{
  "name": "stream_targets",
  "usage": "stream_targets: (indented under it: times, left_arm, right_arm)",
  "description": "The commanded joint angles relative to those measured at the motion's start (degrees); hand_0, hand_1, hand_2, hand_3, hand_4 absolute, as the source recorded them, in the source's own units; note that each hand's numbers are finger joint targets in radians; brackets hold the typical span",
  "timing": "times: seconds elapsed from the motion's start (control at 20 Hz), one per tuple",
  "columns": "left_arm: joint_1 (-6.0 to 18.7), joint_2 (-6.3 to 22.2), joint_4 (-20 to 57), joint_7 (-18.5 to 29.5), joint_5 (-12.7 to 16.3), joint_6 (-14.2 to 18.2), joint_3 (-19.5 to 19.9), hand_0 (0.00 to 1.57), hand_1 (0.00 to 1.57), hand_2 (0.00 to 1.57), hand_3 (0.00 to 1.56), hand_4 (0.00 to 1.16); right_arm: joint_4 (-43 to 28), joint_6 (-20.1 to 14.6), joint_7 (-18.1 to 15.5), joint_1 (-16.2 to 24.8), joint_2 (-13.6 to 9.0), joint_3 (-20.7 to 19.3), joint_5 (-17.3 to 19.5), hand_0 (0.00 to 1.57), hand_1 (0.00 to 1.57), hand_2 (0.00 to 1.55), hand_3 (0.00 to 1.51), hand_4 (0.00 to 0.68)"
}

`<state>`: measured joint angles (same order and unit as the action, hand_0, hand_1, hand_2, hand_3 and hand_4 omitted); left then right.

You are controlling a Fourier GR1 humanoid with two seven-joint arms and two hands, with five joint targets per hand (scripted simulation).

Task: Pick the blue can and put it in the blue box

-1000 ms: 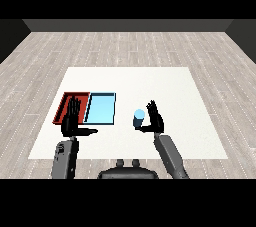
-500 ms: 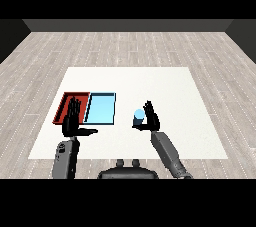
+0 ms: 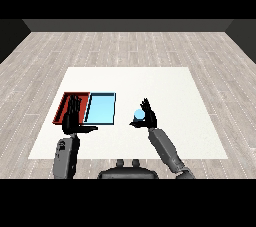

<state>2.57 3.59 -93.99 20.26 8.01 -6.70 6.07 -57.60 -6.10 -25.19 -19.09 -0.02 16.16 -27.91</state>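
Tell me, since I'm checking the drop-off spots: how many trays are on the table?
2: a shallow rectangular red tray at the left, partly behind the left hand, and a shallow rectangular light blue tray touching its right side.

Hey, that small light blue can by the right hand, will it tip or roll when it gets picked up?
The small light blue can stands upright on the white table, so it probably stays put until nudged. It looks cylindrical, so if tipped it would likely roll. The right hand, fingers spread beside it, seems big enough to wrap it.
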Motion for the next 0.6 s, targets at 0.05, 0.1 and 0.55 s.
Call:
stream_targets:
  times: [0.05,0.1,0.55]
  left_arm:
    - [-4.09,0.54,-2.10,2.15,-0.35,-1.35,-0.08,0.00,0.00,0.00,0.00,0.00]
    - [-4.77,2.81,-5.97,-2.33,3.86,-3.62,2.09,0.00,0.00,0.00,0.00,0.00]
    - [-2.36,1.78,-2.90,-2.40,1.82,-1.07,1.46,0.00,0.00,0.00,0.00,0.00]
  right_arm:
    - [2.40,3.84,0.40,-1.34,-0.40,-3.36,1.58,0.00,0.00,0.00,0.00,0.000]
    - [3.84,-2.26,-4.36,-0.65,0.02,5.19,-3.82,0.00,0.00,0.00,0.00,0.000]
    - [5.67,-15.64,-2.00,-3.08,0.02,1.91,0.24,1.49,1.49,1.51,1.48,0.600]
